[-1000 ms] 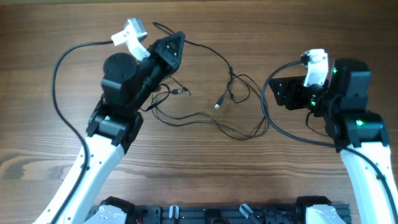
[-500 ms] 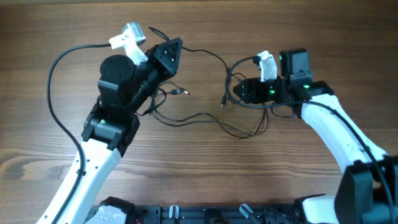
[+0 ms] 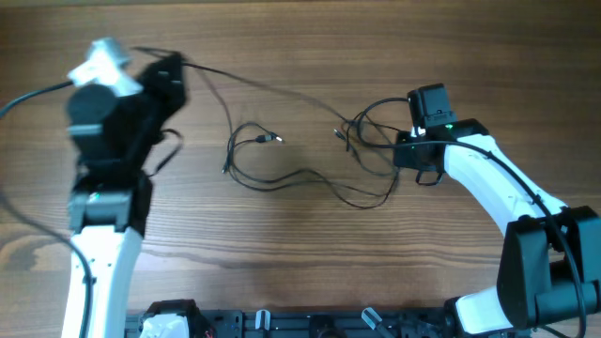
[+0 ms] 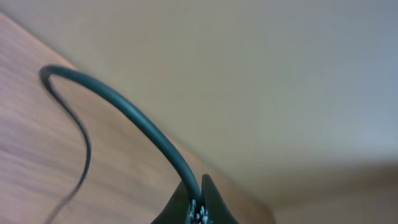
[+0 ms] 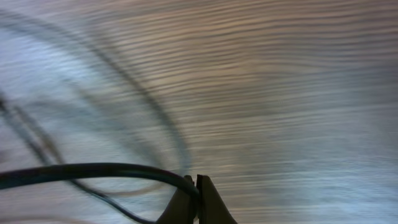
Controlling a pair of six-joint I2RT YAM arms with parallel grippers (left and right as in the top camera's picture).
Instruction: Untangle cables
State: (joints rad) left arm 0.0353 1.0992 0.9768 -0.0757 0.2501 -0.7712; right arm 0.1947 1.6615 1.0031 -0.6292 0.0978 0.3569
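Thin black cables (image 3: 282,174) lie looped mid-table, with a silver-tipped plug (image 3: 272,139) and a knot of loops (image 3: 362,131) to the right. One strand (image 3: 254,83) runs stretched from that knot up to my left gripper (image 3: 172,68) at far left. The left wrist view has my left gripper (image 4: 198,200) shut on a black cable (image 4: 124,106) that arcs away over the wood. My right gripper (image 3: 406,143) sits at the right edge of the knot. In its wrist view, blurred, the right gripper (image 5: 196,190) is shut on a black cable (image 5: 81,171).
Wooden table (image 3: 310,263) all round. The thick black arm cable (image 3: 28,89) trails off the left side. The right arm (image 3: 498,188) reaches in from the lower right. A black rail (image 3: 319,324) lines the front edge.
My left arm swung far left, pulling one strand out long and taut. My right gripper moved in to the knot and went from open to shut on a cable.
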